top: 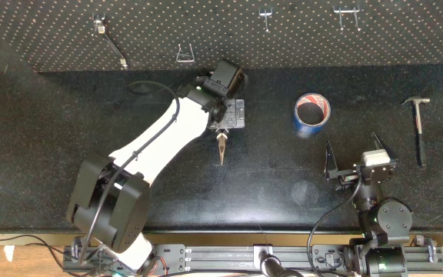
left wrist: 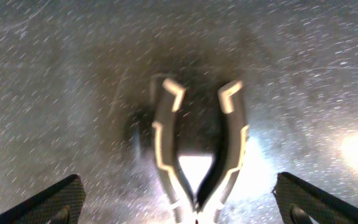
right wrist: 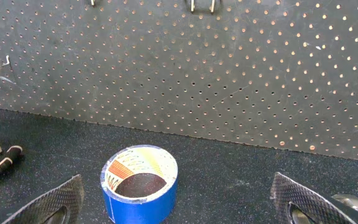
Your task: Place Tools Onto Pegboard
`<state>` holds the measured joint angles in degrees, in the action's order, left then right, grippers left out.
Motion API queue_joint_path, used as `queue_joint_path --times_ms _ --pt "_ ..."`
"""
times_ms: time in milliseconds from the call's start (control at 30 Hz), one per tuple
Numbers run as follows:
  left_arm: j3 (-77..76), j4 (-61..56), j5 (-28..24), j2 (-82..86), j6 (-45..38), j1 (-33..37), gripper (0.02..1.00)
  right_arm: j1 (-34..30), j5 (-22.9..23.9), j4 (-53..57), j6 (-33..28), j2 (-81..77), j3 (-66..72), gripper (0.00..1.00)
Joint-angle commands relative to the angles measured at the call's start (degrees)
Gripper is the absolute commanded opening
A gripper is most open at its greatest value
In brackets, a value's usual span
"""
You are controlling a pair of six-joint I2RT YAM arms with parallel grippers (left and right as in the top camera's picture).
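Fingers [left wrist: 48, 202] of the left gripper [left wrist: 178, 180] stand wide apart, clear of the pliers [left wrist: 197, 143] lying between them on the tabletop [top: 52, 138]. In the left wrist view the pliers are blurred, their joint cut off at the edge. From above, the gripper hides their handles, and just the nose shows. The right gripper [top: 354, 158] is also spread open and holds nothing. It sits near the blue tape roll [right wrist: 140, 183], short of the pegboard [right wrist: 260, 81]. A hammer [top: 418, 131] lies at far right.
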<state>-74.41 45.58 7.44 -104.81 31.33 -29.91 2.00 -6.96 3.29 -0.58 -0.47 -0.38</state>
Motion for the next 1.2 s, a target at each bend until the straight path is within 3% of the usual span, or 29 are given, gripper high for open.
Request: queue_joint_path --times_ms 33,200,500,1200 --pt "-1.2 -1.5 -4.0 -3.6 -4.2 0.3 0.985 0.3 -0.1 0.3 -0.4 0.4 0.2 0.980" --pt "-1.2 -3.2 -6.5 -4.6 -3.7 2.1 0.989 0.3 -0.1 0.3 -0.4 0.4 0.2 0.980" --pt "-1.2 -3.2 -6.6 -5.6 -3.3 2.5 0.987 0.3 -0.1 0.3 -0.4 0.4 0.2 0.980" --pt "-1.5 -2.4 -1.7 -5.6 0.4 0.9 0.989 0.3 -0.1 0.3 -0.4 0.4 0.2 0.980"
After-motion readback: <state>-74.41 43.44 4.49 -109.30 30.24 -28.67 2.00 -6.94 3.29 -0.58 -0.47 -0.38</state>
